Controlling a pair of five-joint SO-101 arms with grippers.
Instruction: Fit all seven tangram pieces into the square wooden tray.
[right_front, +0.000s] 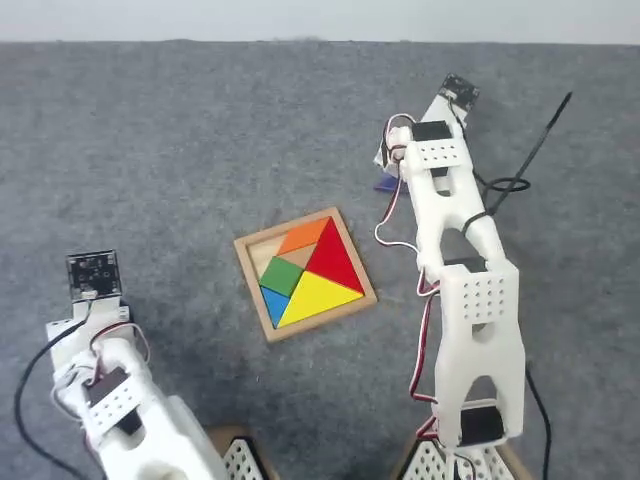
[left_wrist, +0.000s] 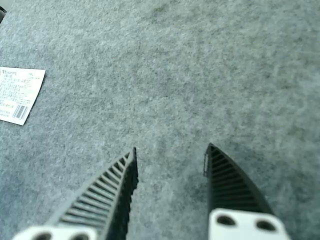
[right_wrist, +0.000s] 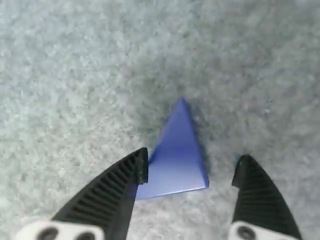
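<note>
My right claw (right_wrist: 194, 155) spread open, low over grey carpet (right_wrist: 75, 75). Blue triangle (right_wrist: 177, 160) flat between fingers, not gripped. My left claw (left_wrist: 171, 148) also open, holding nothing; paper slip (left_wrist: 20, 94) on carpet beyond fingertips. Wooden tray (right_front: 250, 285) between both claws, well apart from each. Inside it: red piece (right_front: 335, 258), yellow piece (right_front: 315, 297), orange piece (right_front: 303, 237), green piece (right_front: 282, 275), small blue piece (right_front: 272, 302).

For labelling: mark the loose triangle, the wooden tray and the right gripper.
loose triangle (right_wrist: 176, 162), right wrist view, centre of its face.
wooden tray (right_front: 271, 236), high view, upper-left rim.
right gripper (right_wrist: 194, 154), right wrist view, midway between fingertips.
</note>
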